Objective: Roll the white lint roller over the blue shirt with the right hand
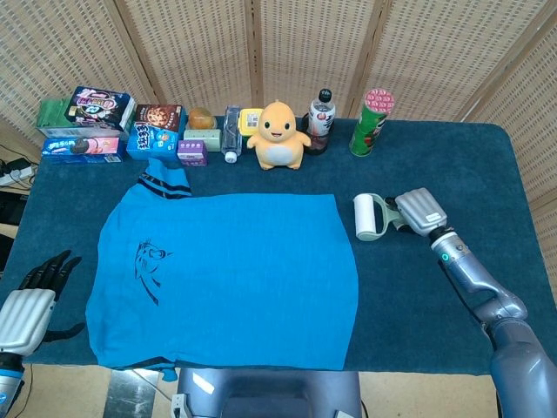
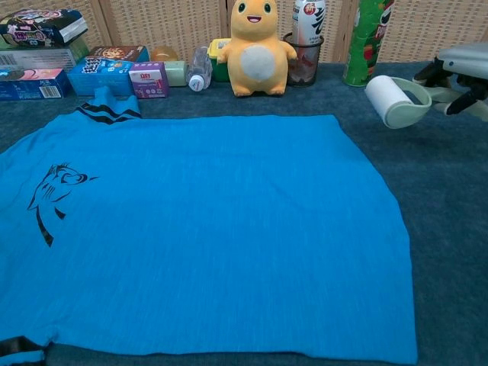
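A woven wicker folding screen [image 1: 261, 43] with pale wooden frames stands behind the table [image 1: 487, 165], which is covered in dark blue cloth. At the left edge, cables [image 1: 10, 170] lie on a light floor

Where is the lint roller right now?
The white lint roller is held by the right hand, just off the blue shirt's right edge in the head view, not yet on it.

From my seat: shirt [image 1: 226, 279] at table [image 1: 487, 165] centre; lint roller [image 1: 366, 217] at its 3 o'clock, just beside it, in my right hand [image 1: 416, 212]; plush toy [image 1: 278, 135] at 12.
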{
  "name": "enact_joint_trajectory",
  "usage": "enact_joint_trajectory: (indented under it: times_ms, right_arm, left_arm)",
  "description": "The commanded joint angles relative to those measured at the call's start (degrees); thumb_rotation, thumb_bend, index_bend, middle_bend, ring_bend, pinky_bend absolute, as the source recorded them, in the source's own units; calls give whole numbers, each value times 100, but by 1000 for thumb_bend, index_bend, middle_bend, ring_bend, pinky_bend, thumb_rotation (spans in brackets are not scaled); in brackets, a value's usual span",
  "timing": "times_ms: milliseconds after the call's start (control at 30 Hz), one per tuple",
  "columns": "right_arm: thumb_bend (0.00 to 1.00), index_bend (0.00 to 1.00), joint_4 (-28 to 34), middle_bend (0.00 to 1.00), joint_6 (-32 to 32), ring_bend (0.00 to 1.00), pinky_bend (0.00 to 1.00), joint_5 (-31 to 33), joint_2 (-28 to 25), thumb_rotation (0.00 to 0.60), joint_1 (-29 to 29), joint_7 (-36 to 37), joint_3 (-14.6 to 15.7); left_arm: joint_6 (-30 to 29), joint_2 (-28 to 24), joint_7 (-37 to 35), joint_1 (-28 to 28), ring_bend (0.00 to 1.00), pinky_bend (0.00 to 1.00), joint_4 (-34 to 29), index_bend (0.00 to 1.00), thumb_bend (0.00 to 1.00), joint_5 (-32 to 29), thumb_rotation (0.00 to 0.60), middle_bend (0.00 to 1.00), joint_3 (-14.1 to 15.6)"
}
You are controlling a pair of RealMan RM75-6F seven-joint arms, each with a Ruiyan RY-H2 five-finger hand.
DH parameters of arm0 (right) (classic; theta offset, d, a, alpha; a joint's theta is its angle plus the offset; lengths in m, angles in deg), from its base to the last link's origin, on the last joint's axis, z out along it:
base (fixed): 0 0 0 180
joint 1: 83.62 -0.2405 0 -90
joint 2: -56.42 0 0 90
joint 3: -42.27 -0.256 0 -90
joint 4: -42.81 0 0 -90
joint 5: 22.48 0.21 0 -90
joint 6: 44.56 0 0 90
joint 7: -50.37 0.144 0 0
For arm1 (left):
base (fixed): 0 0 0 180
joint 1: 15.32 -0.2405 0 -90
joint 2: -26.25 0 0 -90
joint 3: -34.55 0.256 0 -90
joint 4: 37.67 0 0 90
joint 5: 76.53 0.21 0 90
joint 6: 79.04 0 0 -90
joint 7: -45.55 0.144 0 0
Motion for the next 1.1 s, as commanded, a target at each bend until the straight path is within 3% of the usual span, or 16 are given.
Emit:
enact_joint_trajectory:
  times_ms: [33, 200, 300, 433, 567, 733, 900, 1100]
  right_arm:
    - [1000, 576, 782, 655, -73, 748, 1000, 164, -375, 600, -264, -609, -220]
    - [1000, 575, 2154, 654, -636, 749, 1000, 555, -817, 600, -546, -1804, -567]
    - [1000, 575, 3281, 654, -1020, 748, 1000, 1034, -1096, 600, -655, -3299, -869]
    - [1000, 574, 4278, 654, -1196, 749, 1000, 1873, -1125, 600, -664, -5496, -1162]
    - [1000, 575, 5160, 654, -940, 749, 1000, 3124, -922, 600, -660, -7677, -1381]
    - [1000, 575, 5947, 653, -236, 749, 1000, 4431, -622, 600, -858, -9710, -1481]
    - [1000, 575, 6524, 654, 310, 749, 1000, 5549, -309, 600, -1159, -10975, -1572]
    - [1000, 577, 6748, 653, 751, 751, 1000, 6578, 72, 600, -1576, -11919, -1645]
  left_arm:
    - [28, -22, -36, 12, 0, 91, -6, 0, 89, 13, 600, 0, 14]
    - [68, -49, -95, 31, 0, 91, -20, 0, 88, 29, 600, 0, 29]
    - [82, -79, -146, 34, 0, 91, -33, 0, 88, 57, 600, 0, 49]
    - [70, -118, -217, 30, 0, 91, -43, 0, 88, 112, 600, 0, 67]
    - [45, -176, -322, 18, 0, 91, -58, 0, 88, 178, 600, 0, 89]
    - [73, -245, -449, 18, 0, 90, -60, 0, 88, 230, 600, 0, 128]
    - [33, -318, -588, 0, 0, 91, -59, 0, 88, 303, 600, 0, 150]
    - [57, -377, -712, 3, 0, 90, -56, 0, 88, 353, 600, 0, 181]
